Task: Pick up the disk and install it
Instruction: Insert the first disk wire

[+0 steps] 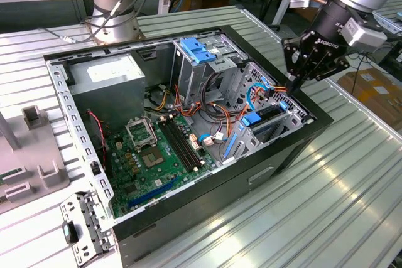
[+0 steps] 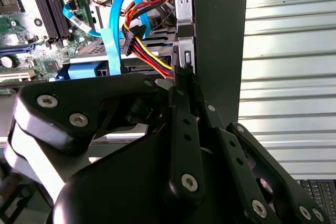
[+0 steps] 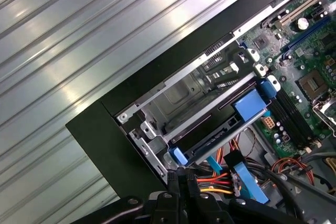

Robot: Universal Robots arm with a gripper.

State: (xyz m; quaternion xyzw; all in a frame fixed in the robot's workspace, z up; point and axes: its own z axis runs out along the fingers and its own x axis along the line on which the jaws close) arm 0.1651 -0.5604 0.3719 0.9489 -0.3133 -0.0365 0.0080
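The black gripper (image 1: 293, 85) is seen above the open computer case (image 1: 301, 139), at the case's edge on the exterior view's right. Its fingers (image 2: 184, 85) are pressed close together, and their tips are down among the red, yellow and orange wires (image 2: 149, 56). A wire is most likely pinched between them. In the first wrist view the gripper (image 3: 185, 179) is seen just beside the same bundle of wires (image 3: 218, 179).

The disk (image 1: 267, 120) is found right under the gripper, already sitting in its metal bay at that side of the case. It is seen as a dark flat slab with blue plastic at its edge. In the first wrist view the disk (image 3: 212, 142) is lying in the bay with a blue tab (image 3: 178, 156) at its near end. A light-blue flat cable (image 2: 114, 35) is looped just beside the wires.

Farther in, a green board (image 1: 147, 155) is laid on the floor of the case. A grey box (image 1: 107, 83) is set in the far corner. The case is resting on a ribbed metal tabletop (image 1: 326, 205).
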